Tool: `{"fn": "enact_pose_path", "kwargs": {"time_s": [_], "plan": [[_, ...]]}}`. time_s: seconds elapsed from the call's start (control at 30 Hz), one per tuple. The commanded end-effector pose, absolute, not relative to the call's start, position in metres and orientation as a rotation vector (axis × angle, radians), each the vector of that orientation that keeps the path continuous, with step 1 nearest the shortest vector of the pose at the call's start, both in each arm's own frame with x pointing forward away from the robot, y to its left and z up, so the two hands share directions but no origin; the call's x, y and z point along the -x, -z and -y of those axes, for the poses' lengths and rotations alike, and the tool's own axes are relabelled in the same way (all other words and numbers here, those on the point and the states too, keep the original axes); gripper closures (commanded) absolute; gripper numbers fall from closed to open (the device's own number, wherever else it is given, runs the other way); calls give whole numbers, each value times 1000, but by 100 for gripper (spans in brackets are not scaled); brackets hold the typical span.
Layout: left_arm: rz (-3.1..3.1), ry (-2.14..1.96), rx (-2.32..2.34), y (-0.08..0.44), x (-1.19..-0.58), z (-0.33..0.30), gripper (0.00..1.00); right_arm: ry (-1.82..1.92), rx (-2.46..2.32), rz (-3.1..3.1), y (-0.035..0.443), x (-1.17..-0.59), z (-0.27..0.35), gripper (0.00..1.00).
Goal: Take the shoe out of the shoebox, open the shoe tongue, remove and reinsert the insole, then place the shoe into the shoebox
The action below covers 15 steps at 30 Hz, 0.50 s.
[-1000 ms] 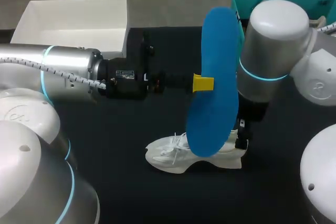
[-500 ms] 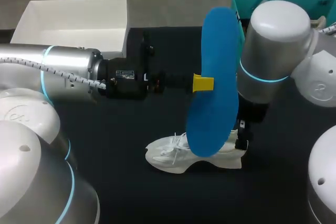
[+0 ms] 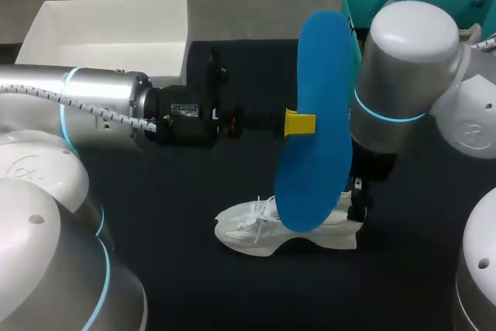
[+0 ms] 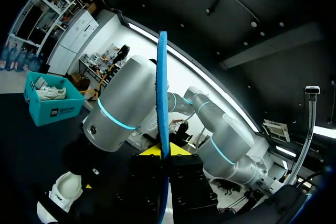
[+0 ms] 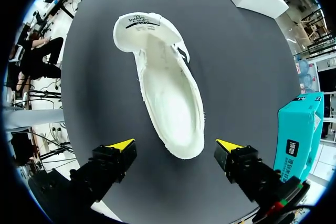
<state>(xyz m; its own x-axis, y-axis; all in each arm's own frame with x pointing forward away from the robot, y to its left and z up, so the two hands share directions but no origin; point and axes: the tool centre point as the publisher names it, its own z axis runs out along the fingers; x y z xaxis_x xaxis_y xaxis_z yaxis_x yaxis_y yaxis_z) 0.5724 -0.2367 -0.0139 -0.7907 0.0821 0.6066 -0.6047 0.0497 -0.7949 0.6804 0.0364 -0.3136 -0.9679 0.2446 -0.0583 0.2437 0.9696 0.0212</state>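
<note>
My left gripper (image 3: 301, 123) is shut on a blue insole (image 3: 316, 122), held upright on edge above the table. In the left wrist view the insole (image 4: 163, 114) stands as a thin blue blade between the yellow tips of my left gripper (image 4: 164, 153). A white shoe (image 3: 271, 232) lies on the black table below it, partly hidden by the insole. My right gripper (image 5: 176, 146) hangs open over the shoe's heel end, its fingers either side of the white shoe (image 5: 167, 90), whose tongue is folded back and whose inside is bare.
A white shoebox (image 3: 108, 36) stands open at the back left. A teal box (image 3: 434, 1) sits at the back right, and this teal box (image 5: 296, 137) shows beside my right gripper. My right arm's wrist (image 3: 403, 75) stands close behind the insole.
</note>
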Motion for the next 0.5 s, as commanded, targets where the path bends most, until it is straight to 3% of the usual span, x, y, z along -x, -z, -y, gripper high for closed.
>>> {"fn": "enact_pose_path", "kwargs": {"time_s": [0.03, 0.5], "plan": [[1833, -1802, -540, 11, -565, 239, 100, -24, -380, -3055, 314, -679, -36, 0], [1833, -1802, -540, 11, -565, 239, 100, -33, -365, -3060, 314, -680, -39, 0]]}}
